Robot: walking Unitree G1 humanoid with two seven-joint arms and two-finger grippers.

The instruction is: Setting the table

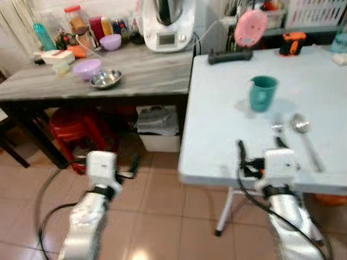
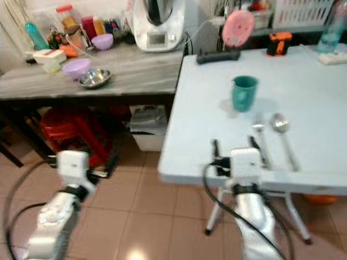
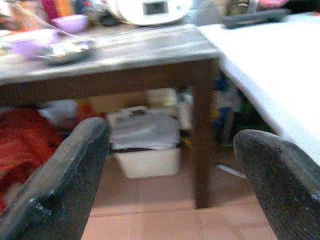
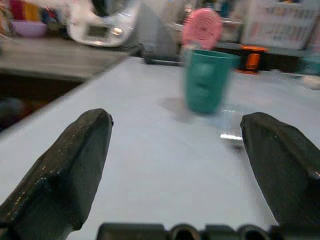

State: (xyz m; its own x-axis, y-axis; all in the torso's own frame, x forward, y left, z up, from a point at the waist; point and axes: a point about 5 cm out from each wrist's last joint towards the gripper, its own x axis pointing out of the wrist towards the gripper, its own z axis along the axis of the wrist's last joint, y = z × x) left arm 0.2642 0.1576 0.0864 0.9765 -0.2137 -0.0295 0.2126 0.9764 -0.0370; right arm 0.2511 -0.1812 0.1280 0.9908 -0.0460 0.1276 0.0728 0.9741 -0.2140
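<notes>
We stand before a pale blue table [image 1: 227, 135] whose near edge runs just in front of our right arm, with its left edge butting against a grey wood-topped side table [image 1: 146, 73]. Open tiled floor [image 1: 157, 216] spreads below our left arm, bounded by the side table's dark legs, a red stool [image 1: 73, 130] and a white bin [image 1: 157, 130] tucked underneath.

Our right gripper [image 4: 180, 165] hovers well above the near strip of the blue table, its two black fingers [image 4: 65, 165] spread wide apart and holding nothing, touching nothing we can see. Ahead of it lies bare tabletop up to the teal cup [image 1: 263, 93], which stands upright near the table's middle. A fork [image 1: 278, 130] and a spoon [image 1: 303, 135] lie side by side on the table, just beyond and to the right of the right wrist.

Our left gripper [image 3: 170, 175] hangs over the floor beside the blue table's corner, fingers [image 3: 60, 185] wide apart and empty.

On the side table sit a white kitchen machine [image 1: 168, 24], a purple bowl [image 1: 87, 67] and a steel bowl [image 1: 106, 79], well apart from both grippers. A pink round thing [image 1: 250, 27] and a black power strip [image 1: 230, 56] stand at the blue table's far edge
</notes>
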